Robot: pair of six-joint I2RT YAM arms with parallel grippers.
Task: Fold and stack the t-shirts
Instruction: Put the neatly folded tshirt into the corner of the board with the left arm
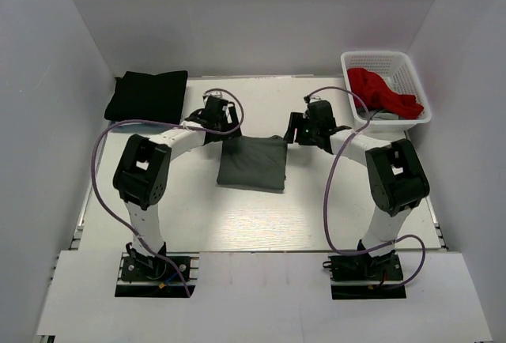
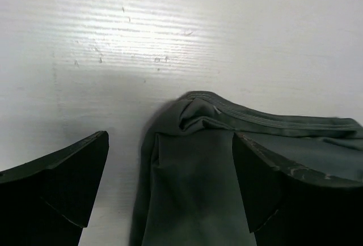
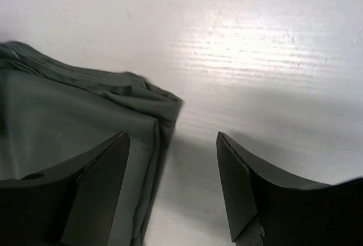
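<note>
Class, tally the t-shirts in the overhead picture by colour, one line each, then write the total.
Black t-shirt: 1
Dark grey t-shirt: 1
Red t-shirt, in the white basket: 1
Total: 3
A grey patch under the red one is too hidden to count.

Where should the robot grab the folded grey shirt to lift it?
Probably by its two far corners, one per gripper, coming down from above. The dark grey t-shirt lies flat and folded, so its edges are thick layers. The open left gripper and right gripper each straddle a corner; a single middle pinch would likely unfold it.
</note>
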